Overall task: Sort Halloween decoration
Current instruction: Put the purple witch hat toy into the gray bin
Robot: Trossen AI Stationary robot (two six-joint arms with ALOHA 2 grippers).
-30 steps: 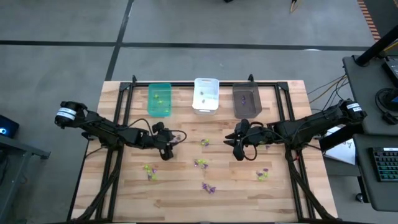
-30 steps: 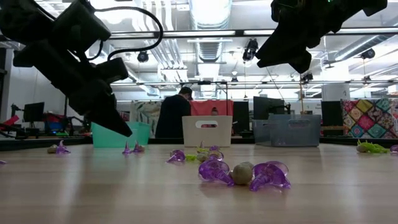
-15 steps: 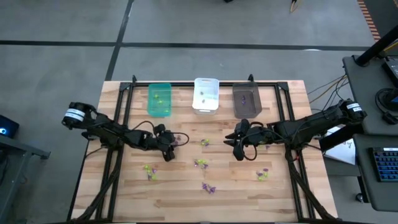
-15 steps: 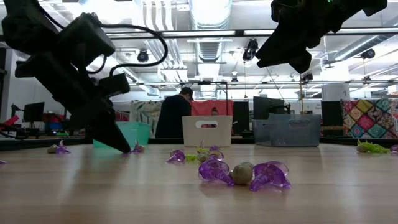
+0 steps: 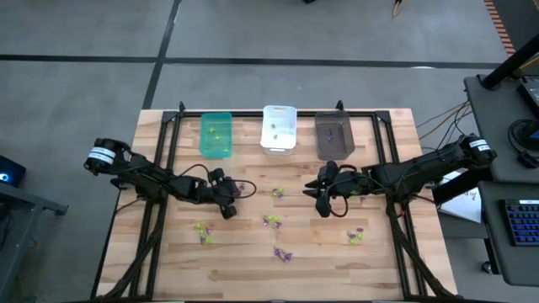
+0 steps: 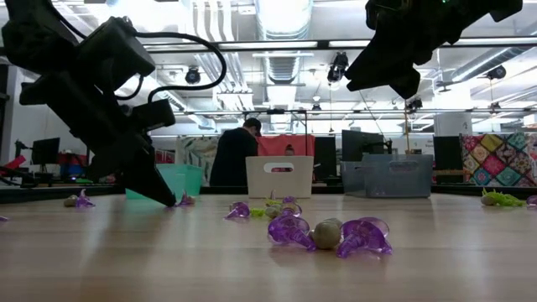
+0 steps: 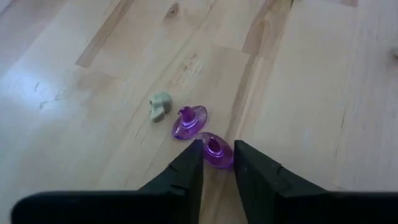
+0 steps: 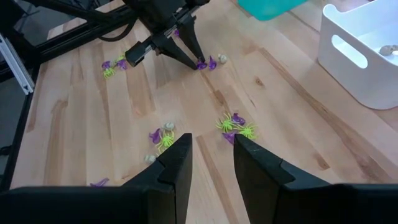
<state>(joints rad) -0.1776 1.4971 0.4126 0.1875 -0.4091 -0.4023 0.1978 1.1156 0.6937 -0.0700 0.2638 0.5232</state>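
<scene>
From above, the left claw (image 5: 229, 192) is down on the tabletop (image 5: 253, 252) near a small purple trinket, in front of the green bin (image 5: 216, 135). The white bin (image 5: 279, 128) and dark grey bin (image 5: 333, 135) stand beside it along the far edge. More purple and yellow-green trinkets (image 5: 272, 221) lie scattered across the middle and near boards. The right claw (image 5: 323, 195) hangs above the tabletop's middle, waiting.

From table height, the left claw's tips touch the wood beside a purple piece (image 6: 184, 200); a person (image 6: 235, 153) stands in the room behind.

The left wrist camera shows its fingers (image 7: 189, 167) narrowed around a purple trinket (image 7: 217, 150), pinching it or just about to; a second purple trinket (image 7: 189, 122) and a greyish one (image 7: 160, 106) lie just beyond.

The right wrist camera shows the right claw's fingers (image 8: 178, 160) part open with nothing between them.

The step in hand appears to be picking up a purple piece. Next, the grip must be firm before lifting, then carried to the matching bin.
</scene>
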